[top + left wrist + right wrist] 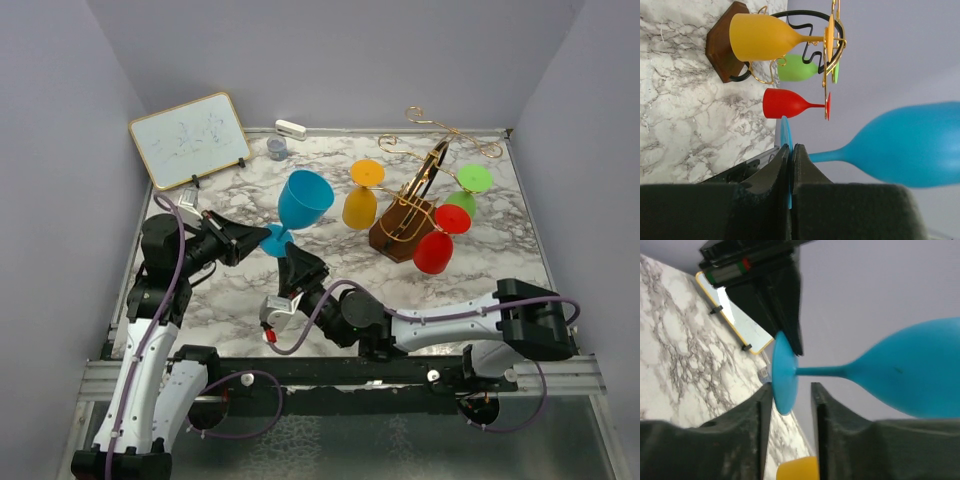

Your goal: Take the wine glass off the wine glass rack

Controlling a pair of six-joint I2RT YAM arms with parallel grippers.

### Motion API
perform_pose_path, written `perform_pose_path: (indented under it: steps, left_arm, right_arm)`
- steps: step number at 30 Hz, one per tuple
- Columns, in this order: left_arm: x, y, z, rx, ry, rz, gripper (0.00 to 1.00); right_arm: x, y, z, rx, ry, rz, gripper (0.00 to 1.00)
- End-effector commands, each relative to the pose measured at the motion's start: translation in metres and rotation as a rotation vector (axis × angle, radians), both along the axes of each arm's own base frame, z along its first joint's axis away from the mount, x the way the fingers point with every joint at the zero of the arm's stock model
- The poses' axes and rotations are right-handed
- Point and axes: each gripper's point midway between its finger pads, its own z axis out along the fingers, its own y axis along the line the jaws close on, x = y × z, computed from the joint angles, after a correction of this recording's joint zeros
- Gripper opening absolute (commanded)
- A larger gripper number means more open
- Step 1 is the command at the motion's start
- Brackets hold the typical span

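Surface and room: white marble-pattern table [470,270] with grey veining. Plain lavender walls [350,60] close it in on the far, left and right sides.

Writing: a whiteboard [190,138] is propped at the far left corner of the table, with faint scribbles too pale to read. Just right of it along the far edge are a small white block [290,128] and a small grey cup-like item [277,148].

Rack [398,232]: stands toward the far right corner, gold wire arms rising from a dark wooden base. A yellow glass [360,207], a green glass [462,200] and a red glass [434,252] hang on it, bowls down.

Blue wine glass [304,200]: off the rack and in the air over the left-middle of the table, well apart from the rack.

Left arm: rises from the near left corner, forearm reaching right. The left gripper [790,150] is clamped tight on the rim of the glass's round foot.

Right arm: lies low along the near edge, stretched left, wrist turned toward the far side. On the right gripper [790,402] the fingers stand partly apart. The foot's lower edge sits between them, close against one finger [765,407]. The other finger has a clear gap, so there is no grip.
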Motion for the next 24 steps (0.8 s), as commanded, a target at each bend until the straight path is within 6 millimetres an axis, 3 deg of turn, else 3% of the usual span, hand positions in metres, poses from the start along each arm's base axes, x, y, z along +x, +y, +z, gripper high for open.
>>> perform_pose_path:
  steps: [1, 7, 11, 15, 19, 24]
  left_arm:
    - [0.011, 0.012, -0.002, 0.015, -0.079, 0.100, 0.00]
    - [0.021, 0.027, -0.019, 0.037, -0.113, 0.216, 0.00]
    - [0.024, 0.030, -0.032, 0.017, -0.134, 0.247, 0.00]
    - [0.024, 0.030, -0.041, -0.010, -0.184, 0.250, 0.00]
    - [0.020, 0.030, -0.051, -0.001, -0.234, 0.246, 0.00]
    - [0.014, 0.035, -0.059, 0.065, -0.245, 0.259, 0.00]
  right_arm:
    - [-0.004, -0.035, 0.021, 0.097, 0.119, -0.041, 0.41]
    - [-0.026, -0.066, 0.007, 0.018, 0.415, 0.020, 0.45]
    - [-0.044, -0.094, 0.026, 0.061, 0.637, 0.063, 0.47]
    - [-0.052, -0.118, 0.068, 0.140, 0.749, 0.079, 0.47]
    - [-0.051, -0.116, 0.111, 0.214, 0.769, 0.075, 0.47]
    - [-0.018, -0.085, 0.147, 0.243, 0.637, -0.020, 0.48]
